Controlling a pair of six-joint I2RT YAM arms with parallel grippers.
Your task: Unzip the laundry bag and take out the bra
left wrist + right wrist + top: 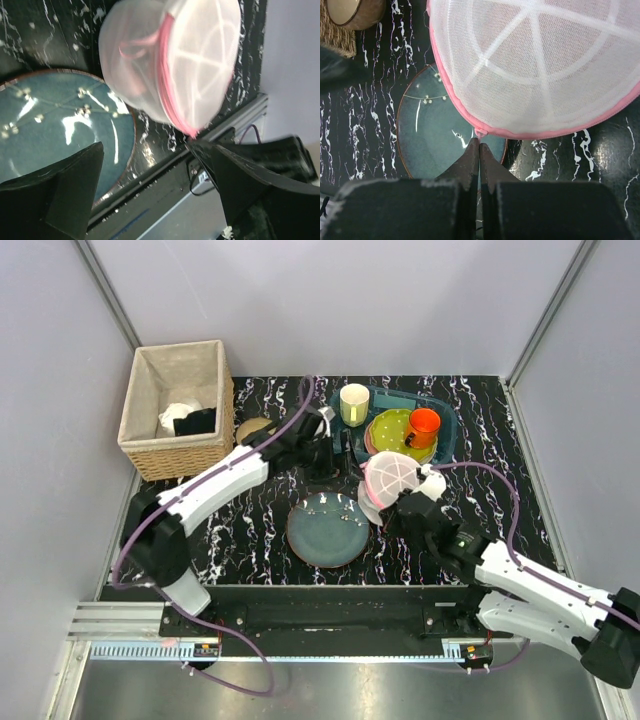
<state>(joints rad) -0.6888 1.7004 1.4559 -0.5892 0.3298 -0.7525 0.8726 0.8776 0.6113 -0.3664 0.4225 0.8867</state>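
The round, drum-shaped laundry bag [388, 476] of translucent white mesh with pink zip trim is seen tilted up on its edge over the black, white-veined table [250, 535]. It is placed just beside the right rim of the round blue-grey glazed plate [328, 530] and near the teal tray [447, 440] stacked with dishes.

The right gripper [479, 150] is pressed closed, finger against finger. A small pink tab on the bag's trim is pinched at the fingertips, so the bag is gripped by its lower edge.

The left gripper [147, 165] is spread wide and nothing is held between its fingers. It is pointed toward the bag from the far side of the plate and is kept apart from the mesh.

The bra [134, 49] is enclosed in the bag and is made out only as a blurred pink band through the mesh.

A woven wicker basket [178, 455] with a cloth lining is set at the table's far left corner. A small brown bowl [350, 11] with a cream inside is placed just beside it.
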